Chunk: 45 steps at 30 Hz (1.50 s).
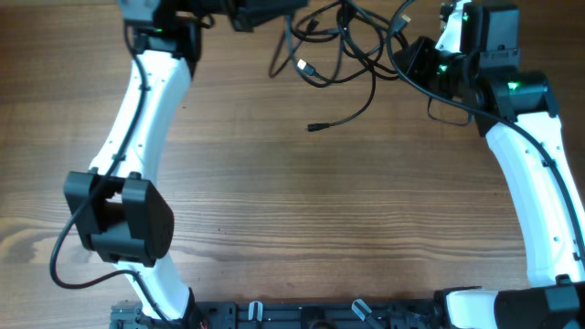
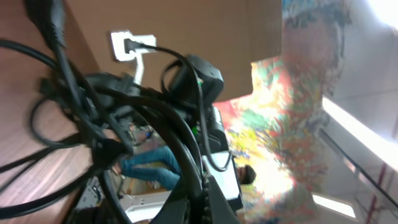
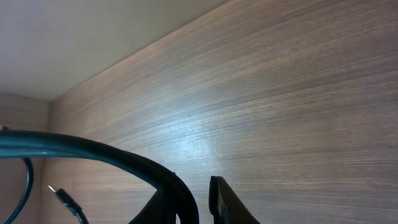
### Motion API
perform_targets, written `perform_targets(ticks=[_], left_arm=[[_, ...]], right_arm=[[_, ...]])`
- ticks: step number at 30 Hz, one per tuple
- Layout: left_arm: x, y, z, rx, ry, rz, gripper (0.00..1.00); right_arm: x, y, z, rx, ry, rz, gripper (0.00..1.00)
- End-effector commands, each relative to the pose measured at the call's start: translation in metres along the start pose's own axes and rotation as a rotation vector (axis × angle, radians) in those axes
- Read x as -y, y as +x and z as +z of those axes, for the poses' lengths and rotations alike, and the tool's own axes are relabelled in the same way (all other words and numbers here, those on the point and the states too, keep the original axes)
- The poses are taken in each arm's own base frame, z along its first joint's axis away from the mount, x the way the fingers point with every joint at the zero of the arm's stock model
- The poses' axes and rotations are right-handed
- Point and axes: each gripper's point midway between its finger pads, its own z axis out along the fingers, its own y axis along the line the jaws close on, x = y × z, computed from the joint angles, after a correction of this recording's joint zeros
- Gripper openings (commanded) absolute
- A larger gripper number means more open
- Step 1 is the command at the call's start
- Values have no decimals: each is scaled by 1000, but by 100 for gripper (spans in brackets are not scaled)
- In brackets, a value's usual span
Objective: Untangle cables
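The cables (image 1: 343, 46) are seen in a loose black tangle at about 12 o'clock, held up above the bench (image 1: 302, 201), close to its far edge. Several loops are crossed over one another there. One strand is trailed out of the heap toward 6 o'clock and is ended by a small plug (image 1: 313, 127) that hangs alone above bare wood, near the middle of the bench. A second plug (image 1: 302, 66) is seen at the 8 o'clock edge of the tangle.

The left gripper (image 1: 265, 11) is placed at 11 o'clock of the tangle, at the top edge of the overhead view. It is closed, and strands of the cables (image 2: 81, 106) are seen in its wrist view to run down into the left gripper (image 2: 199, 208), so the bundle is judged to be held there.

The right gripper (image 1: 407, 57) is set at 3 o'clock of the tangle, touching its outer loops. In its wrist view one strand (image 3: 112, 152) is arched in from 9 o'clock and passed down beside a finger (image 3: 227, 199); the gripper is partly open. A plug end (image 3: 62, 198) is seen at 8 o'clock, above the wood.
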Motion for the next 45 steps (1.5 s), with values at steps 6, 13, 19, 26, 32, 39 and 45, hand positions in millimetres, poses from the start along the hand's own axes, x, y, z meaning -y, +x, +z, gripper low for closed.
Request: perform_targets(ticks=[6, 13, 19, 26, 32, 39, 45], left_arm=[[31, -30, -117, 315, -40, 57, 4], [30, -32, -137, 353, -70, 130, 4], [26, -28, -131, 316, -90, 187, 4], [2, -3, -48, 83, -55, 263, 4], [-75, 19, 14, -21, 3, 102, 4], [-271, 46, 46, 259, -440, -233, 4], [-360, 91, 10, 278, -1157, -106, 100]], right_arm=[[126, -28, -24, 40, 263, 98, 18], [140, -33, -34, 42, 230, 123, 18], [100, -22, -25, -27, 46, 26, 18], [36, 9, -5, -121, -97, -125, 17], [55, -1, -7, -85, -19, -60, 15], [65, -10, -11, -58, -5, -35, 21], [65, -11, -11, -51, -8, -39, 64]])
